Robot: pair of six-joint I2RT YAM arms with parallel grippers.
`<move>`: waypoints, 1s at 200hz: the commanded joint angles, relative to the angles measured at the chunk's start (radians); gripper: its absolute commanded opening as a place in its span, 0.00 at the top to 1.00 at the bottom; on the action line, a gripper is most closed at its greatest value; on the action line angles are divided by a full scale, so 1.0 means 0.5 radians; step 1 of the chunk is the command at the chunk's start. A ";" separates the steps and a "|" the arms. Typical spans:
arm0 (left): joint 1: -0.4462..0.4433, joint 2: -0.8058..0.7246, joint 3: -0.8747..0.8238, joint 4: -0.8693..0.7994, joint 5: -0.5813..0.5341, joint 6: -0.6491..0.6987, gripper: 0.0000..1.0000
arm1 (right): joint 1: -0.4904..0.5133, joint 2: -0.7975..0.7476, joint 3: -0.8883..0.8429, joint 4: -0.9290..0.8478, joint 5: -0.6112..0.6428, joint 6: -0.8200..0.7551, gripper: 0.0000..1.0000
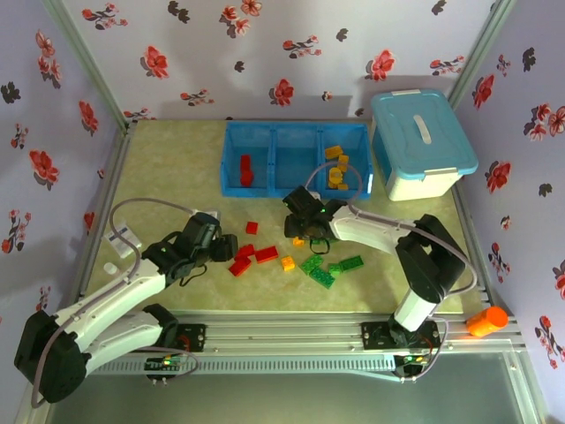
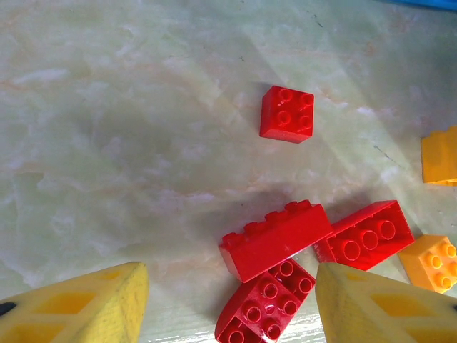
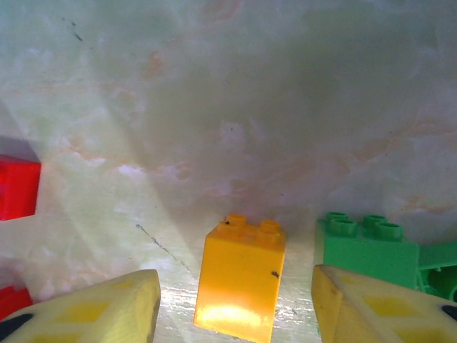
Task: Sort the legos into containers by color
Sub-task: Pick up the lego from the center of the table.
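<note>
Okay, top view: sorting looks partway done. The blue containers [image 1: 274, 126] lie well beyond both end effectors, with reds in one end compartment and orange-yellows in the other. Loose legos [image 1: 305, 261] sit on the tabletop [image 1: 159, 159], just beside the left end effector [image 1: 228, 247] and under the right end effector [image 1: 300, 231].

Left wrist: the left end effector [image 2: 230, 275] is open and holds nothing. A red cluster [image 2: 275, 239] lies between and just ahead of its fingers, with a lone red brick [image 2: 287, 114] farther ahead.

Right wrist: the right end effector [image 3: 235, 275] is open and straddles an upright orange brick [image 3: 239, 282], pads not touching it. A green brick [image 3: 364, 250] sits just beside the right finger.

The step looks like picking the orange. Next it likely needs to close squarely on it, miss the green, lift, and carry it to the orange compartment.
</note>
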 commanded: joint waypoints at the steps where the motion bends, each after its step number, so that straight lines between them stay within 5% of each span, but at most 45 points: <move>1: 0.011 -0.015 -0.028 -0.008 -0.047 -0.045 0.36 | 0.043 0.113 0.114 -0.134 0.104 0.073 0.43; 67: 0.009 0.009 -0.039 -0.021 -0.080 -0.042 0.37 | 0.184 0.386 0.390 -0.483 0.356 0.152 0.49; 125: 0.012 0.025 -0.039 -0.009 -0.093 -0.045 0.38 | 0.204 0.466 0.420 -0.459 0.334 0.147 0.55; 159: 0.011 0.039 -0.034 0.009 -0.092 -0.045 0.38 | 0.206 0.411 0.446 -0.467 0.377 0.109 0.68; 200: 0.012 0.078 -0.012 0.036 -0.093 -0.035 0.39 | 0.186 0.161 0.477 -0.548 0.589 0.005 0.70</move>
